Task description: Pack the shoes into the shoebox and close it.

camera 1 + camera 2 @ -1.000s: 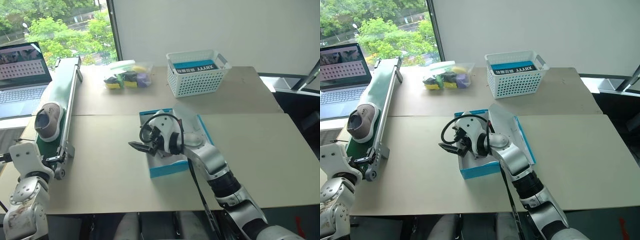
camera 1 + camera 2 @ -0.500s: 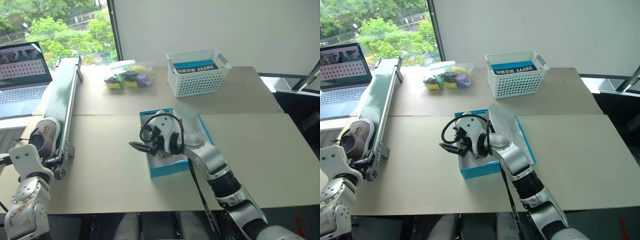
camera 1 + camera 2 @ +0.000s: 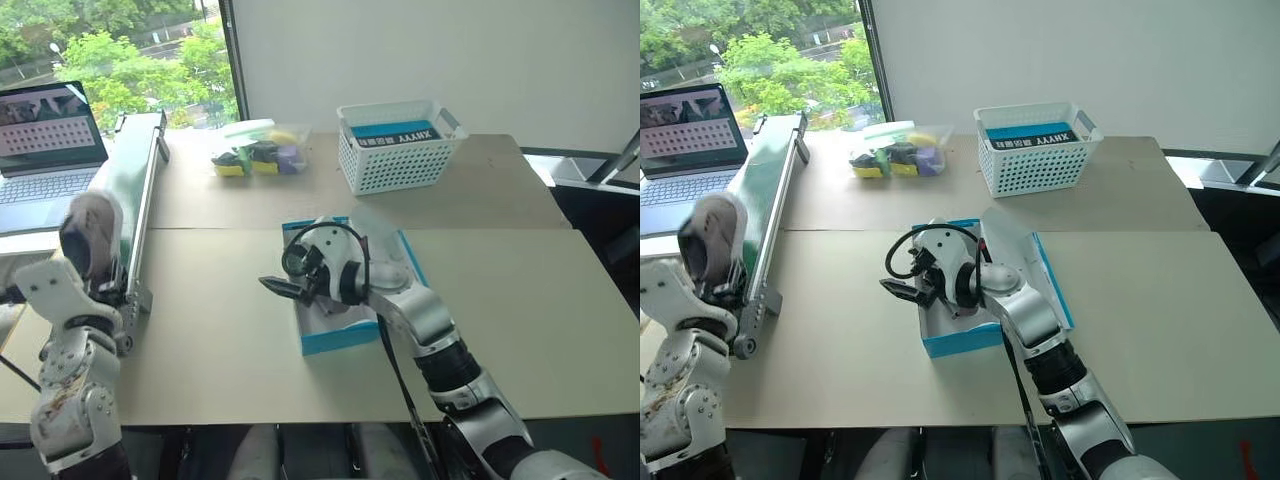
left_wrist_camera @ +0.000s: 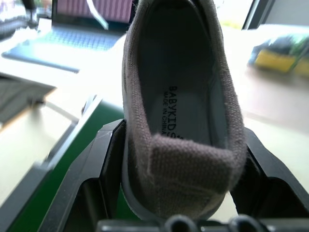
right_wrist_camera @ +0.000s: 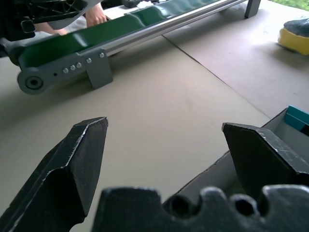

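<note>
- Over at 9 o'clock of the table, the left gripper was pinching one shoe by the heel end, a finger on each side, holding it just above the green conveyor.
- That shoe looked light and soft, canvas sides that squash a bit under the fingers, so the heel collar seemed a fair place to grab; I'd guess the stiffer sole edge would slip less.
- Dead center, the blue shoebox sat open, lid up at its 3 o'clock side.
- The right gripper hovered at the box's 9 o'clock rim, fingers spread wide, holding nothing.
- At 12 o'clock, a white basket and a clear bag of odds and ends sat well apart from the box.
</note>
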